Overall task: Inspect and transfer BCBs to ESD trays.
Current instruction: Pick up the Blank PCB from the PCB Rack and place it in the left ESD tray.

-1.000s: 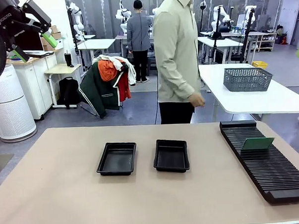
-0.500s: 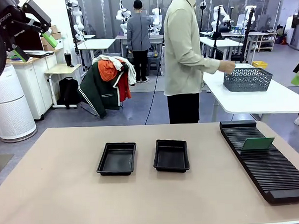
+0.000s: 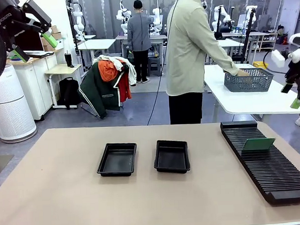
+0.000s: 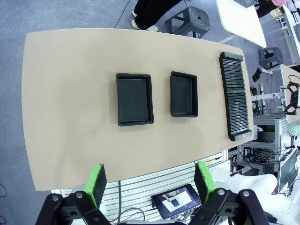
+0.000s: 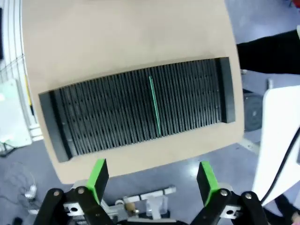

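Two black ESD trays sit side by side mid-table, the left tray (image 3: 117,173) (image 4: 134,123) and the right tray (image 3: 172,170) (image 4: 183,115); nothing lies in either. One green BCB (image 3: 258,144) stands upright in a slot of the long black rack (image 3: 277,181). From above it shows as a thin green line (image 5: 155,105). My left gripper (image 3: 35,47) (image 4: 150,180) hangs open high over the table's left side. My right gripper (image 3: 291,96) (image 5: 152,180) is open, high above the rack at the right edge.
A person stands at the table's far side, a hand (image 3: 243,72) reaching into a grey mesh basket (image 3: 248,83) on a white table behind. The rack (image 4: 236,96) runs along the table's right side. Bare tabletop (image 3: 58,186) lies left of the trays.
The person has turned and reached right into the mesh basket. My right gripper has come into the front view at the right edge and moved lower. The left arm holds still.
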`<state>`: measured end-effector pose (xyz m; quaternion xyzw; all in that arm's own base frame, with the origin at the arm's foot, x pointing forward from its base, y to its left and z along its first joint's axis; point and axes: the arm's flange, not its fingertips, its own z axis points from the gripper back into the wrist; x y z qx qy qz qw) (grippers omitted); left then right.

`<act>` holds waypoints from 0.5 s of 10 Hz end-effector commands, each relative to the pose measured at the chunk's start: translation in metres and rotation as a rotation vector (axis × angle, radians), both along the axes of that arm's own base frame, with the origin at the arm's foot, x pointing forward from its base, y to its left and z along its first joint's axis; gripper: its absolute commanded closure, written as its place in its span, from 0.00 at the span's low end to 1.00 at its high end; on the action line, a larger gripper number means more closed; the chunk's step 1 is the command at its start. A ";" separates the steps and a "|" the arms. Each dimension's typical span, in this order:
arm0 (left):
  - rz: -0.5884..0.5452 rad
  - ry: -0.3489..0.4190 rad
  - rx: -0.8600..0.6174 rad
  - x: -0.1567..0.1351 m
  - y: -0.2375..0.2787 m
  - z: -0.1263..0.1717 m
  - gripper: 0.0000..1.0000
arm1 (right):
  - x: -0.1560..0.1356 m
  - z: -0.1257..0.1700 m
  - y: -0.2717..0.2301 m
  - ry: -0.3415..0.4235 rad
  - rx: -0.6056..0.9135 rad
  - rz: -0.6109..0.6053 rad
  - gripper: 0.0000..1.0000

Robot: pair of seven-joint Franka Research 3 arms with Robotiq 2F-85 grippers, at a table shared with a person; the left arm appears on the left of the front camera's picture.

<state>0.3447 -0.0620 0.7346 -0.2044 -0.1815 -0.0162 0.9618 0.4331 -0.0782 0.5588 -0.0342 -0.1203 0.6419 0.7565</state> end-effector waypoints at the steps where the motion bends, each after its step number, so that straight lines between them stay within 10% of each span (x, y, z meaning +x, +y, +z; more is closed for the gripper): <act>1: -0.003 0.010 0.013 0.001 0.002 0.001 0.00 | 0.009 -0.026 -0.001 -0.014 -0.031 0.077 0.00; 5: -0.003 0.010 0.013 0.001 0.002 0.001 0.00 | 0.032 -0.078 0.013 0.037 -0.082 0.153 0.00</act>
